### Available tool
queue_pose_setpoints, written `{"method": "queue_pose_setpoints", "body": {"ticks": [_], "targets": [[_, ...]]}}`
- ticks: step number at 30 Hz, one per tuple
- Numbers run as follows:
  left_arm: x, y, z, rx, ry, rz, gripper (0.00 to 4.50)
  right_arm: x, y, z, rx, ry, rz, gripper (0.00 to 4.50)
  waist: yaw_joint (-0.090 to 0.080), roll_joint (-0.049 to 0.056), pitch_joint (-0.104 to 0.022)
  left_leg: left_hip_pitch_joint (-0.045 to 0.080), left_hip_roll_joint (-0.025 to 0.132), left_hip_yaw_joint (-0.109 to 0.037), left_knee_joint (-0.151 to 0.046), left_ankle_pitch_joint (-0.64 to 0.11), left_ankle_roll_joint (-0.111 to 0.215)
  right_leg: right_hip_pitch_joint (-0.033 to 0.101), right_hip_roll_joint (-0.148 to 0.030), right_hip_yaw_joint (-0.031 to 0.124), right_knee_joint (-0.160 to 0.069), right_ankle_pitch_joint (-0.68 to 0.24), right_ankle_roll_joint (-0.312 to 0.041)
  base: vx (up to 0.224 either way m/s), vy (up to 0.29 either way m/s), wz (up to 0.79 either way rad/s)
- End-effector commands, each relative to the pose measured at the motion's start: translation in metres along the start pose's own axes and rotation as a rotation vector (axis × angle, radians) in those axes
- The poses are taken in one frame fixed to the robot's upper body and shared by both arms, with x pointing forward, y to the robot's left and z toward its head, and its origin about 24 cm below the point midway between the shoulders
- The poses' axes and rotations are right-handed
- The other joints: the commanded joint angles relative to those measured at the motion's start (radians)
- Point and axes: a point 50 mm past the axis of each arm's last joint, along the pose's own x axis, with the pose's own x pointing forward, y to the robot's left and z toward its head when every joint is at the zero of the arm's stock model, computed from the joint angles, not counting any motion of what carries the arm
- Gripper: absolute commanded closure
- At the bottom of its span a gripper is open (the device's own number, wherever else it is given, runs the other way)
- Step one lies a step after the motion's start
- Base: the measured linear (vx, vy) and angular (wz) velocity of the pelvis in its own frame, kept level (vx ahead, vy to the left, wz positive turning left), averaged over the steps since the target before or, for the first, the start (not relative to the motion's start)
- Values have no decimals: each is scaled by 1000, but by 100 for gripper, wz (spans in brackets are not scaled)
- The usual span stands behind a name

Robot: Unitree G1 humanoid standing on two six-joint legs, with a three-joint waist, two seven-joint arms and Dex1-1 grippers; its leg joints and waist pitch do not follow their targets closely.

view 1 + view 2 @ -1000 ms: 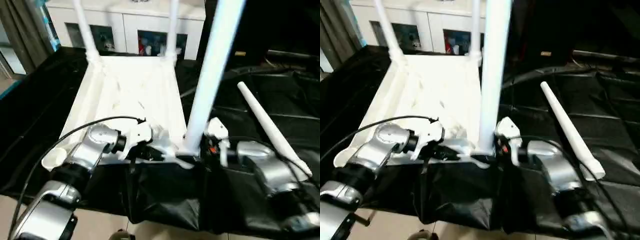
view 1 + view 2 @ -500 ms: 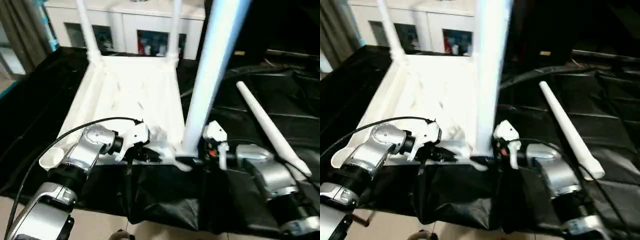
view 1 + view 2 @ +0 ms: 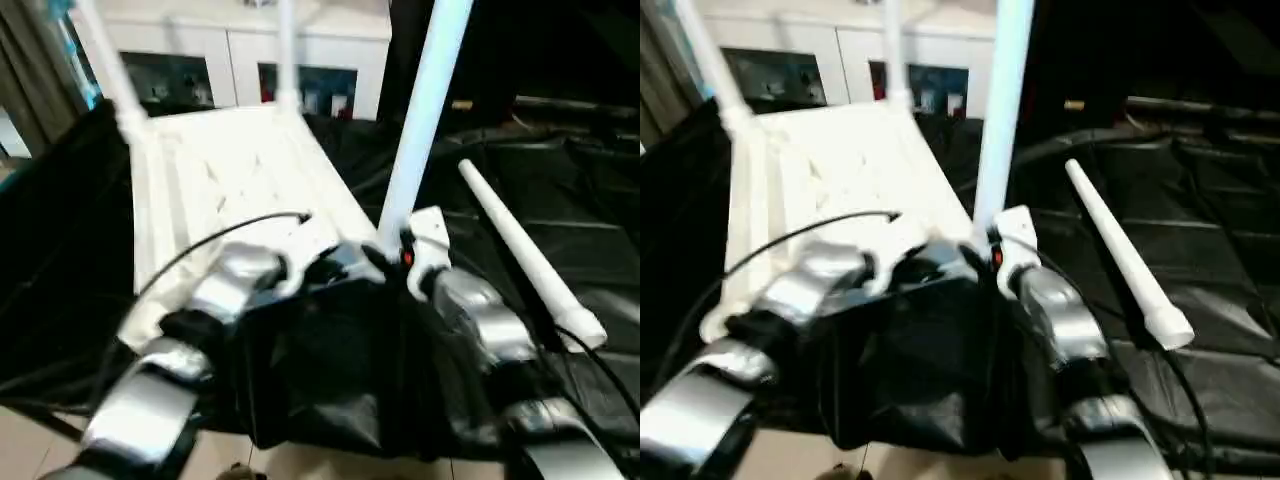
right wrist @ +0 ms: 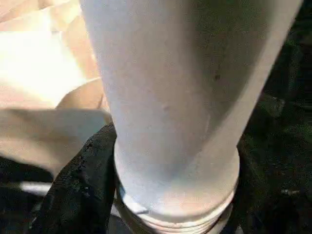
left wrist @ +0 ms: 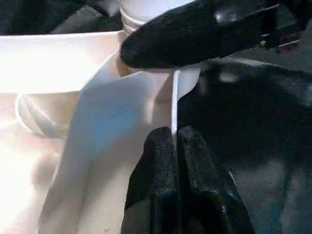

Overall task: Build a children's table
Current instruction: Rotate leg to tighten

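The upturned children's table [image 3: 230, 175] lies on the draped work table [image 3: 600, 180]; a loose leg [image 3: 525, 250] lies to its right, well apart.

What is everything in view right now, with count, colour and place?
Tabletop: one, white, upside down on the black cloth, ribs up.
Standing legs: three, white; two at the far corners, one at the near right corner.
Loose leg: one, white, lying on the cloth right of the tabletop.
Cloth: one, black, over the work table.
Cabinet: one, white, behind the table.
Left pincer: black fingers, shut on the tabletop's thin near edge.
Right pincer: black fingers around the base of the near right leg.
Forearms: two, silver, left, right.
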Motion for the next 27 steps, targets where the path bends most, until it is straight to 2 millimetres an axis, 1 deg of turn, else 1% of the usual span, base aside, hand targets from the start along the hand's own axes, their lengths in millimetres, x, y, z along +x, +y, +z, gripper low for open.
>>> {"method": "queue_pose_setpoints", "body": {"ticks": [1,2,5,6,7,10,11,12,13,15,16,17,18,19,20,22,24,25,27], "targets": [[4,4,21,27,-79,66,450,8,34,-17,51,57,131,95,-1,-4,-74,20,13,-10,-66,-255,6,47,-40,28,-74,-170,-205,0,0,0],[2,2,21,38,-95,30,450,7,34,-13,51,36,159,83,-1,-4,-73,19,14,-11,-66,-256,8,48,-41,28,-74,-170,-206,0,0,0],[-1,0,18,60,-106,-12,450,4,31,-11,42,23,199,83,-1,-5,-72,19,13,-12,-68,-274,13,50,-42,27,-78,-208,-199,0,0,0],[-3,-1,17,69,-107,-29,450,3,30,-10,37,20,217,83,-2,-5,-72,19,15,-12,-68,-273,13,50,-42,27,-78,-205,-198,0,0,0],[-8,-4,13,84,-111,-91,450,-4,25,-9,-3,17,287,83,-2,-5,-73,19,15,-12,-67,-266,18,52,-42,27,-76,-190,-201,0,0,0],[-14,-7,10,105,-125,-159,450,-11,22,-8,-44,20,354,83,0,-5,-74,18,17,-11,-66,-249,31,53,-41,27,-72,-147,-214,0,0,0],[-18,-9,8,121,-133,-210,450,-15,18,-7,-86,22,402,83,-2,-11,-74,18,17,-8,-65,-244,36,51,-39,28,-71,-141,-220,0,0,0],[-22,-11,5,131,-137,-254,450,-21,12,-6,-122,26,450,83,2,-7,-74,19,18,-9,-65,-248,37,51,-43,27,-71,-157,-225,0,0,0],[-22,-11,5,131,-137,-254,450,-21,12,-6,-122,26,450,83,5,-8,-72,18,19,-8,-64,-242,39,53,-41,28,-70,-151,-227,0,0,0],[-28,-13,1,142,-132,-312,450,-30,5,-2,-154,30,525,83,9,-6,-72,21,22,-6,-64,-242,41,49,-40,28,-68,-146,-232,0,0,0],[-34,-15,-2,142,-134,-358,450,-38,1,1,-179,39,589,83,11,-5,-72,21,22,-6,-64,-247,42,50,-41,28,-68,-146,-234,0,0,0],[-37,-16,-3,142,-137,-374,450,-41,-1,2,-201,43,609,83,18,-6,-73,21,25,-6,-64,-238,46,53,-40,27,-64,-133,-236,0,0,0],[-38,-16,-3,142,-139,-384,450,-43,-2,3,-215,46,623,83,19,-3,-72,20,25,-6,-64,-240,48,50,-41,27,-64,-134,-239,0,0,0],[-40,-16,-4,142,-141,-393,450,-44,-3,4,-225,51,637,83,20,-4,-71,22,24,-4,-64,-248,45,46,-40,27,-67,-149,-239,0,0,0],[-42,-16,-5,141,-138,-400,450,-47,-4,4,-231,59,657,83,21,-4,-70,22,25,-5,-65,-260,41,46,-41,27,-68,-167,-238,0,0,0],[-47,-15,-8,141,-131,-417,450,-51,-5,4,-240,82,701,83,24,-6,-70,22,25,-7,-67,-279,30,48,-43,28,-71,-211,-223,0,0,0],[-49,-14,-9,141,-126,-423,450,-53,-6,3,-244,92,720,83,24,-7,-69,22,25,-7,-67,-280,28,47,-44,28,-72,-221,-219,0,0,0],[-52,-13,-11,141,-121,-427,450,-54,-6,3,-251,98,727,97,25,-7,-70,24,25,-7,-67,-276,27,44,-43,29,-72,-224,-216,0,0,0],[-54,-12,-11,140,-120,-429,450,-53,-6,4,-243,92,730,115,24,-7,-72,22,24,-7,-66,-262,27,45,-43,28,-69,-204,-221,0,0,0]]}}
